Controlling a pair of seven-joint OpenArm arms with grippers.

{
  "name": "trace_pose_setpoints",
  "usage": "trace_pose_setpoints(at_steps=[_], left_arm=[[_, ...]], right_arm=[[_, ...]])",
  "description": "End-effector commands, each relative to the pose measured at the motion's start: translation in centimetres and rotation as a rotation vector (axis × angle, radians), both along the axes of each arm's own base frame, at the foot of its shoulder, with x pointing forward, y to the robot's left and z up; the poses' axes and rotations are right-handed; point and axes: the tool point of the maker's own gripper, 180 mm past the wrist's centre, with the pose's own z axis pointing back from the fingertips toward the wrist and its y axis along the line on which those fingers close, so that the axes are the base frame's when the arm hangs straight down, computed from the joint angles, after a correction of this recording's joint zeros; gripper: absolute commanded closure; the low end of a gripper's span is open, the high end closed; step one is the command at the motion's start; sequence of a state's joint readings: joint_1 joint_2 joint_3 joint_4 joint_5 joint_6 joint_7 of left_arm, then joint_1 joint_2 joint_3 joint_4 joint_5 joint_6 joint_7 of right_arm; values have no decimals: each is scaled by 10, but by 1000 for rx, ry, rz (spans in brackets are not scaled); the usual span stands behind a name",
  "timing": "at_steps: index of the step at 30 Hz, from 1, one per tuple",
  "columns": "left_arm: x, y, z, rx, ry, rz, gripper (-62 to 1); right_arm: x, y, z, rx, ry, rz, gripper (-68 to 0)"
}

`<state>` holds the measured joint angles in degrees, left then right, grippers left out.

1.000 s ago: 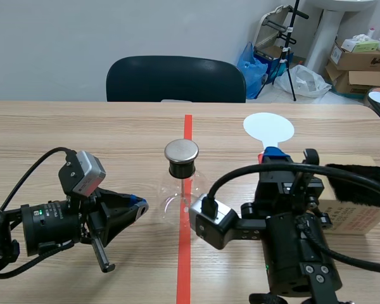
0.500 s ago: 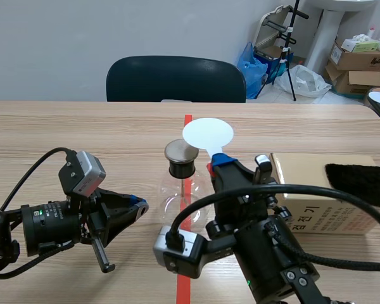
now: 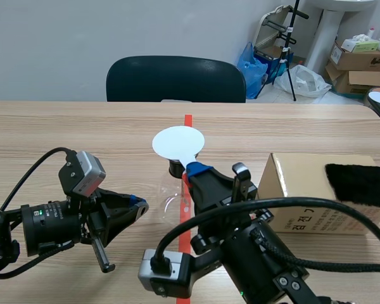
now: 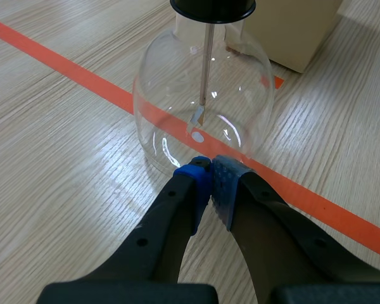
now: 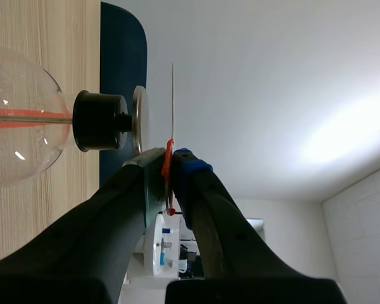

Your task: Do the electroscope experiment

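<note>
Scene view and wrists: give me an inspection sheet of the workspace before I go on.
Surface: wooden table, orange-red tape line down the middle.
Job's things: glass flask on the line; white disc paddle just over its metal cap, apart; cardboard box, black fur on top.
Clutter: nothing seen.
Grippers: left gripper shut, empty, close to the flask; right gripper shut on the paddle.
Cables: black cables loop over both arms.
Surroundings: dark chair, cartons, bags behind.

Wide bare desk (image 3: 63, 126) on the left and along the far side. Straight ahead of the left hand (image 4: 210, 171), blocked by the glass flask (image 4: 202, 107) on the red line (image 4: 63, 69). Above the flask's top, little room under the white disc (image 3: 178, 141). On the right, blocked by the cardboard box (image 3: 316, 190) near the flask.
</note>
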<state>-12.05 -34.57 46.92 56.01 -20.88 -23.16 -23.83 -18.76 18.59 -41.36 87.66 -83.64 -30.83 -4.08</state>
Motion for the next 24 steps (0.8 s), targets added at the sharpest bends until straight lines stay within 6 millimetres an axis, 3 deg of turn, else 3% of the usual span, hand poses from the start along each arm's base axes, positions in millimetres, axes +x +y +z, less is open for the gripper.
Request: trace_pose_setpoints(at_steps=[1, 24], left_arm=[[3, -7, 11, -39, -21, 0, -32], [3, -7, 11, -39, -21, 0, -32]], right_arm=[[4, -1, 9, 10, -33, 1, -10], [6, -5, 10, 11, -33, -23, -10]])
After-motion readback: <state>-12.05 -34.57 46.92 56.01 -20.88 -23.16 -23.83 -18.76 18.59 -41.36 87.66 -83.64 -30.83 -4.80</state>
